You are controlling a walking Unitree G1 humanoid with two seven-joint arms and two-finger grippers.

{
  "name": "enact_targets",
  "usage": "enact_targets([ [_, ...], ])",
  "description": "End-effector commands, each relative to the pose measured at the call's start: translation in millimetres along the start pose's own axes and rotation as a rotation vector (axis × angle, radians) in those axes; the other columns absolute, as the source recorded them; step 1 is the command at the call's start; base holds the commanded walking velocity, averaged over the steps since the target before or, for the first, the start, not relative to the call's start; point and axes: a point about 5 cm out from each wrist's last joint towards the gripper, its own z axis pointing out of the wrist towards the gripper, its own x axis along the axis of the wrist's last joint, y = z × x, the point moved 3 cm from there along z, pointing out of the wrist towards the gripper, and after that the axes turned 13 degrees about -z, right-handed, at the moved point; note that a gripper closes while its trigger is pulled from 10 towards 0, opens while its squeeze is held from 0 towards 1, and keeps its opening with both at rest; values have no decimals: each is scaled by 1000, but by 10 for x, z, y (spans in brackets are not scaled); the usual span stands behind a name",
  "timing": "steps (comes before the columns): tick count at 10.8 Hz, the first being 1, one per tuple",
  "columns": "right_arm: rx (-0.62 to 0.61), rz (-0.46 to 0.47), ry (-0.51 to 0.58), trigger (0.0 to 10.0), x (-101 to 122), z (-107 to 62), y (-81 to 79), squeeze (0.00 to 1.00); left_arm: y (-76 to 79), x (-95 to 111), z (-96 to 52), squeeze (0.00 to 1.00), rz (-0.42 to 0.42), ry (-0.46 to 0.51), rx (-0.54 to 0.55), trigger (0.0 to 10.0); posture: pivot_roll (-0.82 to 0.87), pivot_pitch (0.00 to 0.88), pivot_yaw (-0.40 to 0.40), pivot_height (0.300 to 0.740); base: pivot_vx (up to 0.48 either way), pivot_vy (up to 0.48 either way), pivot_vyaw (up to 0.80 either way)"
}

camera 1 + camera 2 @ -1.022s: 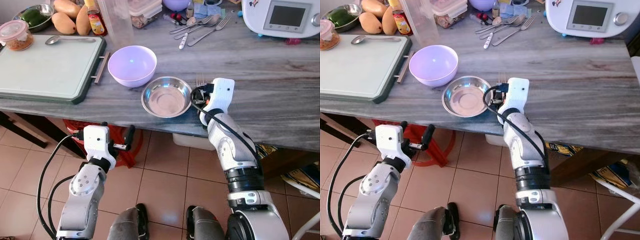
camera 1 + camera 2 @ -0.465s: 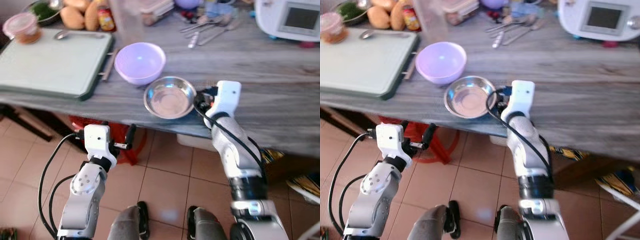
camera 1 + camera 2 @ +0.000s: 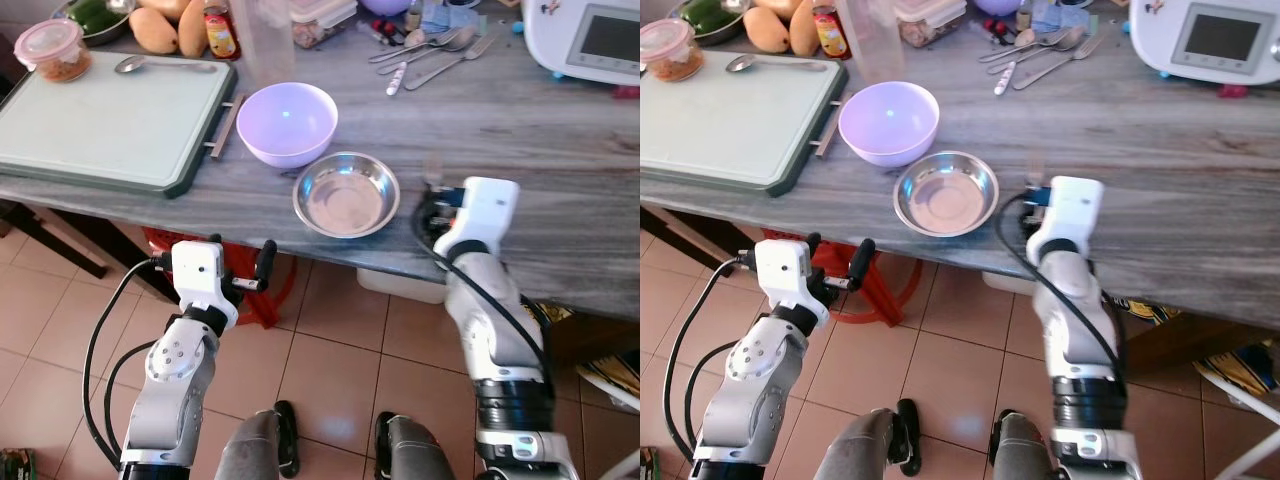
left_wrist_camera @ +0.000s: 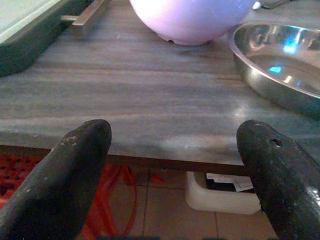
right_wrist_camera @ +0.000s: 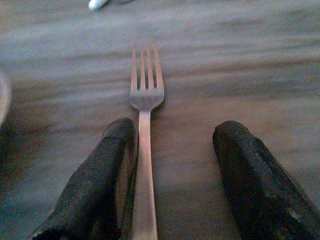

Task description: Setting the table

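A steel fork point(image 5: 144, 95) lies on the grey wooden table point(image 3: 560, 150), its tines pointing away from me. My right gripper point(image 5: 177, 127) is open low over the table, just right of the steel bowl point(image 3: 346, 193). The fork's handle runs between its fingers, close against one finger point(image 5: 107, 165). A lilac bowl point(image 3: 287, 122) stands behind the steel bowl. My left gripper point(image 4: 175, 135) is open and holds nothing, just in front of the table's front edge and facing both bowls.
A green cutting board point(image 3: 100, 115) with a spoon point(image 3: 160, 66) and a food jar point(image 3: 55, 55) fills the table's left. Loose cutlery point(image 3: 430, 50) and a white appliance point(image 3: 600, 40) sit at the back. A red stool point(image 3: 190, 250) and white box point(image 3: 400, 290) stand under the table.
My right gripper has moved to the right, away from the steel bowl, with the fork still between its fingers. The camera has shifted a little. The left arm has not moved.
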Motion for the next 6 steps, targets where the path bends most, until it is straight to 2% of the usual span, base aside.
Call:
enact_targets([
  [1,-17,-3,58,10000,83,-26,28,0,-27,-53,-23,0,-2,-17,8,10000,-19,213,82,740,0,0,0],
  [4,-45,-13,108,10000,148,-6,53,0,-30,-27,13,0,-1,-1,10,10000,-15,203,79,740,0,0,0],
  [6,-74,-37,196,10000,272,-21,114,0,-33,-5,41,0,0,12,11,10000,-16,193,77,740,0,0,0],
])
